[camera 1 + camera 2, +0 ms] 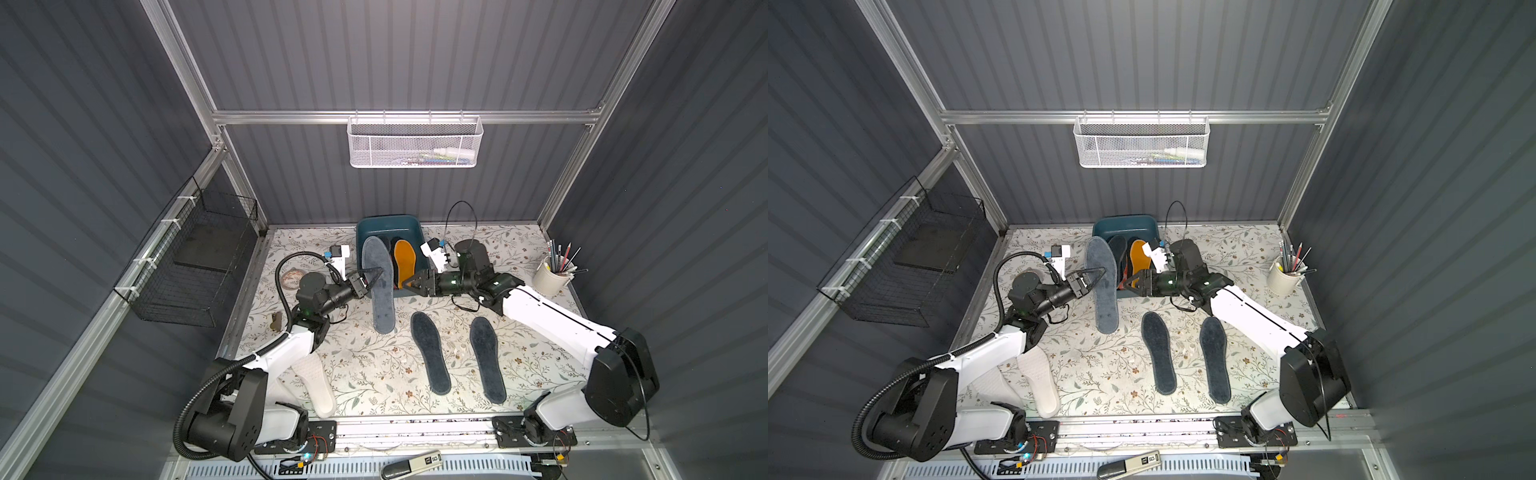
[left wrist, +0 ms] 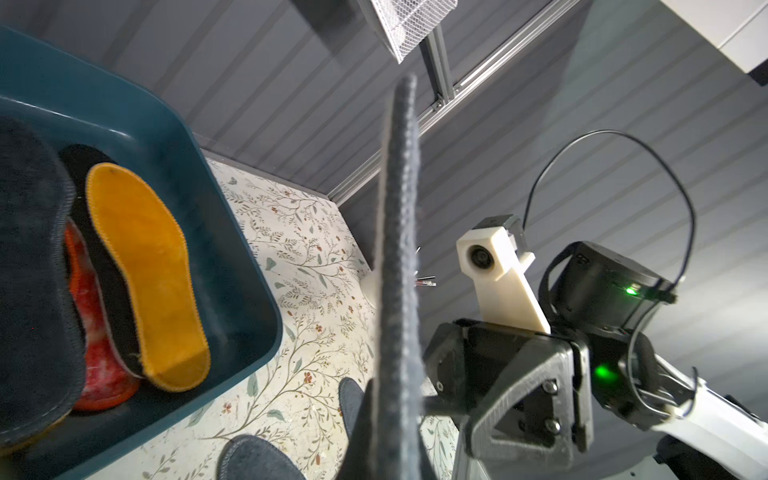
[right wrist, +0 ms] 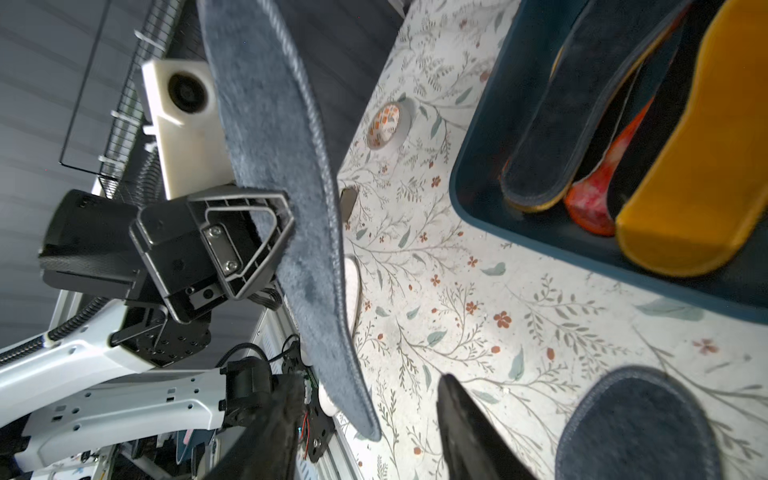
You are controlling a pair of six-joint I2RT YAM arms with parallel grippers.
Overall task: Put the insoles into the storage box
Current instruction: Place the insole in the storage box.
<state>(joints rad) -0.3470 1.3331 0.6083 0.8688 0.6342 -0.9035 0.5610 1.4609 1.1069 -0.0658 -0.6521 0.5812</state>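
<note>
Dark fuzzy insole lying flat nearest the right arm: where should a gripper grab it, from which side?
Probably the rim of its end nearer the storage box, from above. The insole lies flat and thin on the table, so only an edge can be pinched; that end lies nearest the right gripper.

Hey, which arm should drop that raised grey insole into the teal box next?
Right, after taking it over from the left. The left gripper is shut on the grey insole, holding it right beside the storage box. The right gripper is open and holds nothing.

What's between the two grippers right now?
A grey-blue insole, clamped by the left gripper; the right gripper stands open just beside it. Both top views show it.
</note>
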